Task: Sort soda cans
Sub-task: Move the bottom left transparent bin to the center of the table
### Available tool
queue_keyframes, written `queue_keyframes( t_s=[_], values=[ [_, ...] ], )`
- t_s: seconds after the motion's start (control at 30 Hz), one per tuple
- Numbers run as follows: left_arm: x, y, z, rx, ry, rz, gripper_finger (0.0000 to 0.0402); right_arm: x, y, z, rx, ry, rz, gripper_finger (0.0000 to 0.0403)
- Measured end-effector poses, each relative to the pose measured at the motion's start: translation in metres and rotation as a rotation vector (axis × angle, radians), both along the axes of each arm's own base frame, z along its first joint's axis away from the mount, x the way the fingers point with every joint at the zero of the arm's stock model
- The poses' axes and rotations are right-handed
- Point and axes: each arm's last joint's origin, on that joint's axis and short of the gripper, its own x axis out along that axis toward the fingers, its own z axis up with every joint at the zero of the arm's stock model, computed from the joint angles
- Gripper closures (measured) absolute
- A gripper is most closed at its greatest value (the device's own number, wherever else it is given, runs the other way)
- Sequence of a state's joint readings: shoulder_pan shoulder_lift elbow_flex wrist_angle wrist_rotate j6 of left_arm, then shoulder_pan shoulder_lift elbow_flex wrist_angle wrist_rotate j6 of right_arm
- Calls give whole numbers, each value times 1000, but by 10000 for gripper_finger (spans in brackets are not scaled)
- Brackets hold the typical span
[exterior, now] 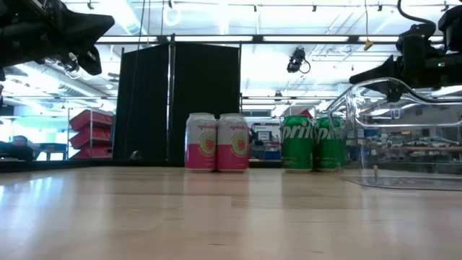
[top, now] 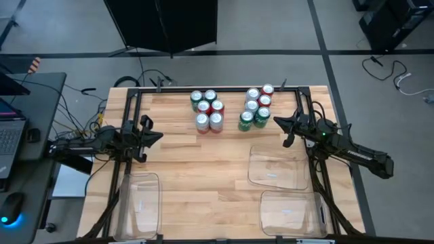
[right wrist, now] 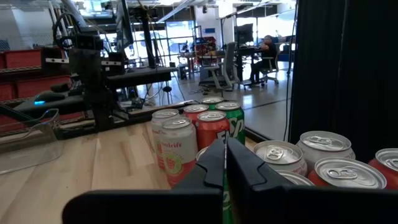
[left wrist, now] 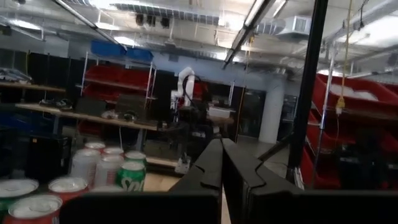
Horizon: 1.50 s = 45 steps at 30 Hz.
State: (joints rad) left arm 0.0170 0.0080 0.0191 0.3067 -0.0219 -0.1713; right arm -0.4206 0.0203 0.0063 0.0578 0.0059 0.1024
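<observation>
Two groups of soda cans stand upright on their bases at the table's far side. The left group (top: 207, 110) and the right group (top: 256, 108) each mix green, red and silver-grey cans. In the low view, pink-labelled silver cans (exterior: 216, 142) and green cans (exterior: 314, 142) show. My left gripper (top: 159, 135) is shut and empty, above the table to the left of the cans; it also shows in its wrist view (left wrist: 221, 165). My right gripper (top: 277, 122) is shut and empty just right of the right group; it also shows in its wrist view (right wrist: 225, 163), with cans (right wrist: 323, 163) close by.
Three clear plastic trays lie on the wooden table: one near left (top: 139, 203), one right of centre (top: 277, 166), one near right (top: 291, 211). A black screen (top: 169, 24) stands behind the far edge. Bare wood lies between the cans and the trays.
</observation>
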Motion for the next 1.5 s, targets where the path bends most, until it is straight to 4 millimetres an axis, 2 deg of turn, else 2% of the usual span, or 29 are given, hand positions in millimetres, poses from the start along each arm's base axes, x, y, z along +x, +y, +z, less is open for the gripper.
queue_keyframes(
  t_s=[0.23, 0.53, 0.77, 0.87, 1.03, 1.2, 1.5],
  values=[
    [7, -3, 25, -11, 238, -100, 399, 0, 0, 0, 0, 0, 0, 396],
    [37, -6, 75, -82, 619, -224, 400, 0, 0, 0, 0, 0, 0, 395],
    [52, -6, 109, -180, 996, -222, 400, 0, 0, 0, 0, 0, 0, 397],
    [54, -6, 121, -229, 1104, -218, 397, 0, 0, 0, 0, 0, 0, 398],
    [54, -12, 128, -266, 1282, -222, 395, 0, 0, 0, 0, 0, 0, 395],
    [51, -22, 122, -303, 1415, -230, 395, 0, 0, 0, 0, 0, 0, 396],
    [51, -43, 112, -231, 1513, -240, 394, 0, 0, 0, 0, 0, 0, 395]
  ],
)
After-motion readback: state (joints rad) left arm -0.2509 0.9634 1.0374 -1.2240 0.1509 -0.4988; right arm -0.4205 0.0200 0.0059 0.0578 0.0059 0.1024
